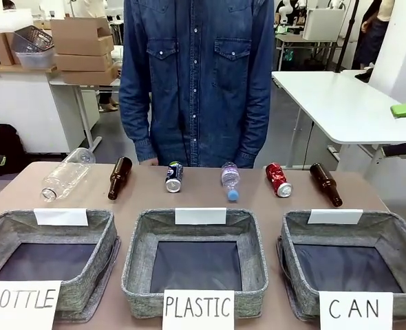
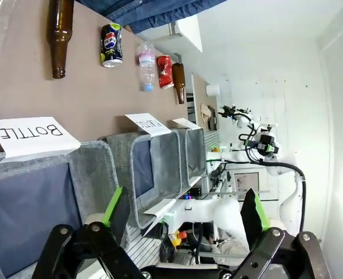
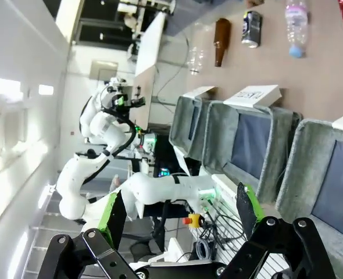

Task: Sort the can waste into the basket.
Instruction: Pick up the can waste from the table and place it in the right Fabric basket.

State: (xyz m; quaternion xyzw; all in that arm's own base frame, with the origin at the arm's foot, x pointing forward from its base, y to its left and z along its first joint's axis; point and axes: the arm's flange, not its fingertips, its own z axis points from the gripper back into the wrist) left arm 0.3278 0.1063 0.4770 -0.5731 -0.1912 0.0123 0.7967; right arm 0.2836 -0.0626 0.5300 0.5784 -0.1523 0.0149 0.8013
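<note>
Denim-shirted person (image 1: 196, 75) at 12 o'clock; brown bottle (image 1: 119, 178) at 9, second brown bottle (image 1: 325, 183) at 3; PLASTIC bin (image 1: 137, 261) at 6.

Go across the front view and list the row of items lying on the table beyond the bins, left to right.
Large clear plastic bottle → brown glass bottle → dark blue-black crushed metal can → small clear plastic bottle with a blue cap → shiny red crushed metal can → second brown glass bottle.

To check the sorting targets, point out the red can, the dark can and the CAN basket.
red can (image 1: 279, 180), front view, middle of its crushed body.
dark can (image 1: 173, 177), front view, middle of its side.
CAN basket (image 1: 389, 227), front view, far fabric wall.
</note>
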